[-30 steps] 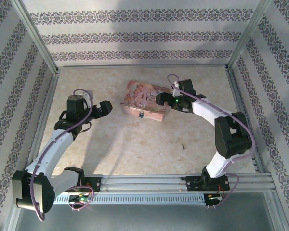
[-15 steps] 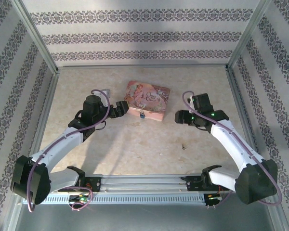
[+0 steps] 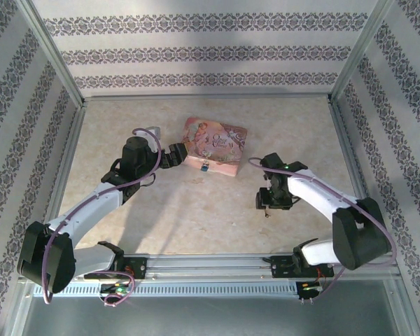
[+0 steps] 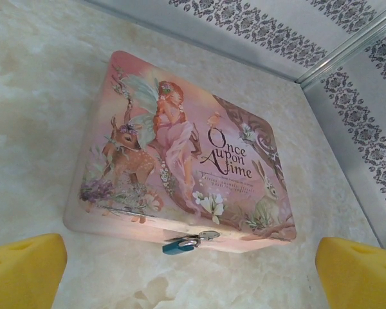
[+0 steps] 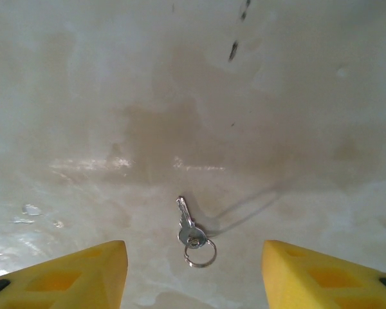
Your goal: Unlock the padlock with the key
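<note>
Pale marbled counter (image 3: 196, 224). Key pickup in hand: right gripper (image 3: 267, 201) fingers apart, straddling key (image 5: 188, 226) at lower centre. Left gripper (image 4: 190, 273) fingers apart, facing padlock (image 4: 179, 244). Next: pinch key.

A pink box (image 4: 180, 148), printed with a red-haired fairy and a fawn, carries a blue-teal padlock (image 4: 177, 245). A silvery key (image 5: 188, 225) lies on the cream marbled table (image 5: 180, 96); grey floral stripes band the white walls (image 3: 196, 52).
</note>
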You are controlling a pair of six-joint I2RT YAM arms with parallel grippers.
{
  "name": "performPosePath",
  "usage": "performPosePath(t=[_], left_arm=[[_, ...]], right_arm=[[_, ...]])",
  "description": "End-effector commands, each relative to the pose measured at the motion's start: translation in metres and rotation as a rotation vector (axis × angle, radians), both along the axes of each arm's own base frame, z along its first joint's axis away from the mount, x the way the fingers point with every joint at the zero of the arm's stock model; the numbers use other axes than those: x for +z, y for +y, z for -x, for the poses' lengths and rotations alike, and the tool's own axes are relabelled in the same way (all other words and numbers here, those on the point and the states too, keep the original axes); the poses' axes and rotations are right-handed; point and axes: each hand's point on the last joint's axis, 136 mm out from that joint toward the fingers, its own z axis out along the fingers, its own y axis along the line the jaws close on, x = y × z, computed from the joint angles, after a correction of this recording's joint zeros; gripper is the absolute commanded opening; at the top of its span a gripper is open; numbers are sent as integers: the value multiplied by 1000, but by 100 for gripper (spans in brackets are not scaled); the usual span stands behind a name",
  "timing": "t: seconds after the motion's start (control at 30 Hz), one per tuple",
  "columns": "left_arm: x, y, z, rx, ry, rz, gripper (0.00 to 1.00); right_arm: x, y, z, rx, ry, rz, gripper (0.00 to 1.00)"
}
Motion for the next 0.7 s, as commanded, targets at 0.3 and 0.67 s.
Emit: performPosePath(t=[0.3, 0.67], left_arm=[[17, -5, -6, -4, -53, 6, 99], [17, -5, -6, -7, -54, -4, 99]], right_arm=[[-27, 1, 10, 26, 69, 106, 49], [-30, 8, 21, 53, 107, 112, 43]])
